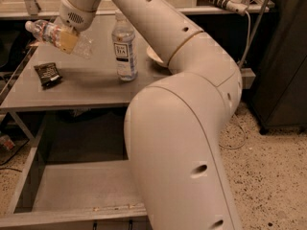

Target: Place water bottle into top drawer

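One bottle (44, 31), clamped in my gripper (67, 40), hangs far left above the table (91, 87), lying almost level, cap leftward; the open drawer (72, 188) waits lower and nearer me.

Water bottle (44, 31) sideways in claw (67, 39) (drawer (81, 187) open)

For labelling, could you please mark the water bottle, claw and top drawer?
water bottle (45, 31): camera view, labelled neck end
claw (67, 41): camera view, between fingertips, over table (96, 83) left
top drawer (81, 186): camera view, bare floor
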